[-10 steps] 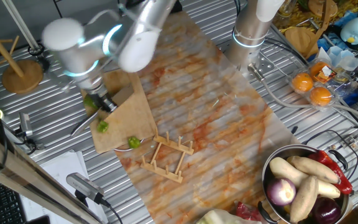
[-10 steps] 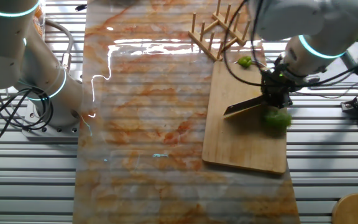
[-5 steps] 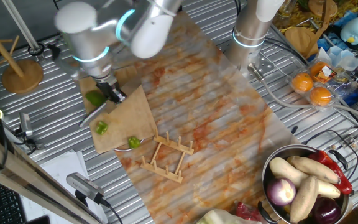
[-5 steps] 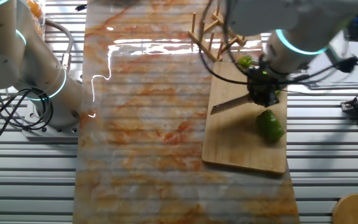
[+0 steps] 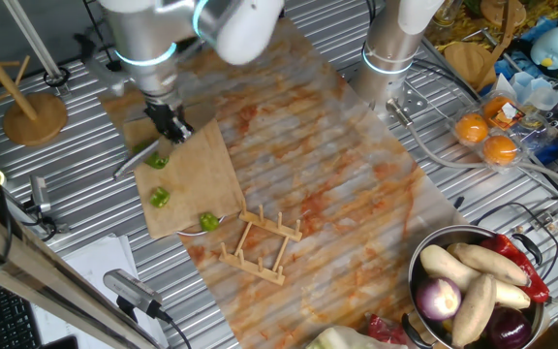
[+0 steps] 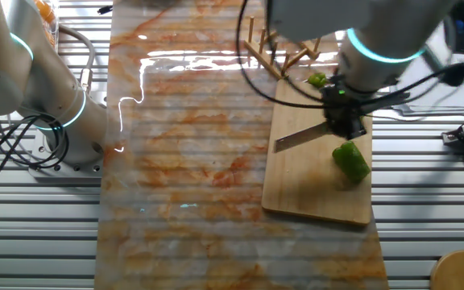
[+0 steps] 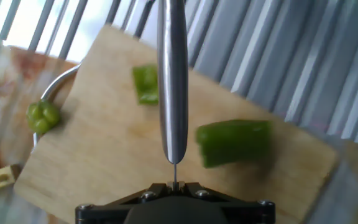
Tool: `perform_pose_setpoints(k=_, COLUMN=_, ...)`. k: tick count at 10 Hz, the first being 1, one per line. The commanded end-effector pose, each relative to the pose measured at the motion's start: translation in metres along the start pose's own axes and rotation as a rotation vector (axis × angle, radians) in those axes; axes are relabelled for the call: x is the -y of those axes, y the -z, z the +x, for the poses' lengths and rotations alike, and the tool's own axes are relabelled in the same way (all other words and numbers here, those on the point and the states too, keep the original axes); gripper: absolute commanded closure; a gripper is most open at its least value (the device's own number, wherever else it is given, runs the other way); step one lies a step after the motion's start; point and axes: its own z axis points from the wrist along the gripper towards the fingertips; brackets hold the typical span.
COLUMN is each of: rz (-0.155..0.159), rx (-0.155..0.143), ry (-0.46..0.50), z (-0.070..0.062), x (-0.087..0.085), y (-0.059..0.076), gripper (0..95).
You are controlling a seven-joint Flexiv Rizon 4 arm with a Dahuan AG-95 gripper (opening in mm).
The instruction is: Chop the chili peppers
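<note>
- Your gripper (image 6: 343, 122) has its jaws clamped on a knife (image 7: 172, 81), blade raised above the cutting board (image 6: 312, 189).
- The biggest chili piece (image 7: 234, 143) lies on the board just right of the blade in the hand view, its long axis crossing the blade line.
- Two smaller chili chunks (image 7: 145, 84) sit left of the blade, one (image 7: 43, 116) at the board's edge.
- The hand view and one fixed camera show the blade-to-chili gap.
</note>
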Motion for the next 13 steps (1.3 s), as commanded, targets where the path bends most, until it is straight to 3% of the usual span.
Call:
perform_pose_setpoints(k=1, rz=0.015, rx=0.003, ry=-0.009, z=-0.011, x=0.012, y=0.008, gripper=95.0)
perform_pose_setpoints(k=4, rz=0.027, rx=0.018, ry=0.008, z=-0.020, x=0.028, y=0.012, gripper=95.0)
perform_pose_setpoints(k=6, rz=0.031, rx=0.049, ry=0.033, z=-0.016, x=0.037, y=0.004, gripper=95.0)
perform_pose_setpoints(k=7, rz=0.034, rx=0.050, ry=0.038, z=-0.018, x=0.039, y=-0.004, gripper=95.0)
perform_pose_setpoints(k=9, rz=0.035, rx=0.051, ry=0.034, z=-0.021, x=0.042, y=-0.014, gripper=95.0)
perform_pose_setpoints(k=11, rz=0.040, rx=0.051, ry=0.035, z=-0.020, x=0.042, y=-0.014, gripper=95.0)
perform_pose_setpoints(k=13, rz=0.041, rx=0.073, ry=0.030, z=-0.021, x=0.042, y=-0.014, gripper=95.0)
